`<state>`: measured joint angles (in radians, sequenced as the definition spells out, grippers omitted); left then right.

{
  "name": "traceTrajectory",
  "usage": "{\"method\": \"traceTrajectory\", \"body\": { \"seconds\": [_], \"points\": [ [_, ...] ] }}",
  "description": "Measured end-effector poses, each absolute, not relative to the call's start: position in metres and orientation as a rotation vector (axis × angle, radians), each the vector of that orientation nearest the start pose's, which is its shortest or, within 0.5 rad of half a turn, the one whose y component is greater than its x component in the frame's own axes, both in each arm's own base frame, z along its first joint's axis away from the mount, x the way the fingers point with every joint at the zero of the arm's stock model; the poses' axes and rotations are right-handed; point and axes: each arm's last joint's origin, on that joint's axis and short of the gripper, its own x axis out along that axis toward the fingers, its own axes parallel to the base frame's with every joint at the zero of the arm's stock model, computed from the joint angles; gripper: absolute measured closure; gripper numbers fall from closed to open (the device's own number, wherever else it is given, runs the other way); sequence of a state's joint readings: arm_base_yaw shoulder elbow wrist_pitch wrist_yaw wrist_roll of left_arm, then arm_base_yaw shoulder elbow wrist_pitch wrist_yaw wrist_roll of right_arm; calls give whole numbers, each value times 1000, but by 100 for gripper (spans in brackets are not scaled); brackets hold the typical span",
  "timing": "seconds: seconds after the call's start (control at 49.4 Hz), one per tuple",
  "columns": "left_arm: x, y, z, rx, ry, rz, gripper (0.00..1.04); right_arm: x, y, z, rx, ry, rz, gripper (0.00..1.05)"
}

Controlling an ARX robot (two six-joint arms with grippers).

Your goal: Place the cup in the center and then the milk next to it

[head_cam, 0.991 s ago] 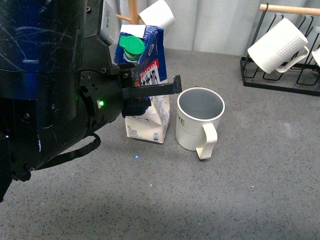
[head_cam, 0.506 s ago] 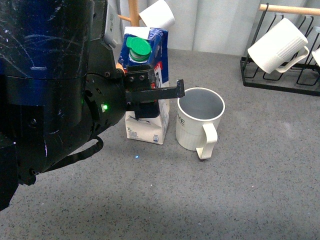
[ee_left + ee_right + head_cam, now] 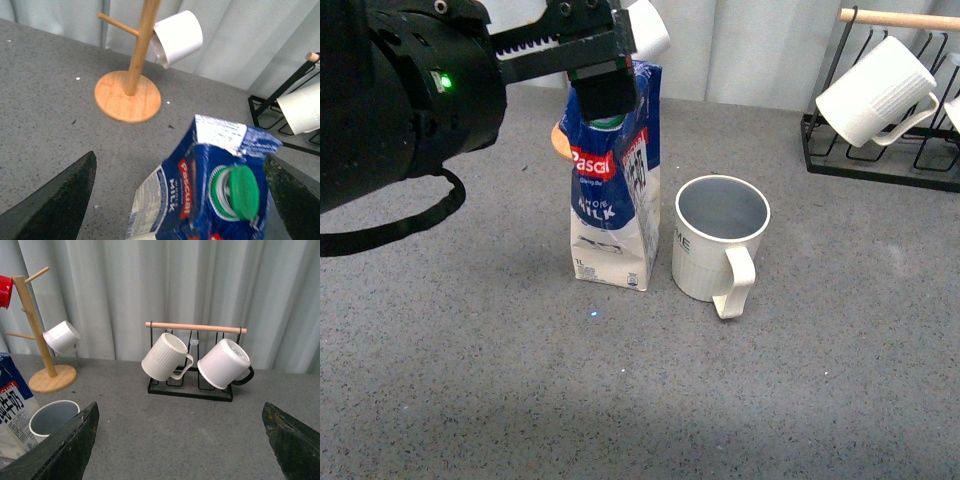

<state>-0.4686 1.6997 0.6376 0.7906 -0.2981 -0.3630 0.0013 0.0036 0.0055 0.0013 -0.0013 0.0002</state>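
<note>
The milk [image 3: 612, 205], a blue-and-white carton with a red logo, stands upright on the grey table. The cup [image 3: 705, 268], a smooth white mug with a grey inside, stands close to its right, handle toward me. My left gripper [image 3: 605, 95] hangs open at the carton's top. In the left wrist view the gripper [image 3: 180, 156] has its fingers [image 3: 55, 200] wide apart, with the milk [image 3: 165, 200] and its green cap [image 3: 239, 192] between them, untouched. My right gripper [image 3: 180, 405] is open over bare table, off to the right of the cup [image 3: 52, 417] and milk [image 3: 12, 415].
A wooden mug tree [image 3: 127, 95] holding a white mug [image 3: 177, 37] stands behind the carton. A black rack [image 3: 880, 165] with a ribbed white mug [image 3: 875, 90] sits at the back right. In the right wrist view a red mug [image 3: 4, 290] hangs on the tree.
My left gripper has risen from the carton's middle to its top, and the arm has drawn back up and left. The carton and the cup have stayed put.
</note>
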Motion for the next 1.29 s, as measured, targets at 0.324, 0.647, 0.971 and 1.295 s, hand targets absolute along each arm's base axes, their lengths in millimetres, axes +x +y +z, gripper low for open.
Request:
{"method": "traceTrajectory", "body": {
  "seconds": [0.324,0.647,0.971,1.295],
  "points": [
    [236,-70,163,-35,4,-9,63,98,0,165,0,-3,2,9],
    [185,-28,162,-7,14,-7,101,98,0,165,0,-3,3,9],
    [159,-14,162,-6,14,-6,101,98,0,165,0,-3,3,9],
    [143,0,166,-7,1,0,101,98,0,165,0,-3,3,9]
  ]
}}
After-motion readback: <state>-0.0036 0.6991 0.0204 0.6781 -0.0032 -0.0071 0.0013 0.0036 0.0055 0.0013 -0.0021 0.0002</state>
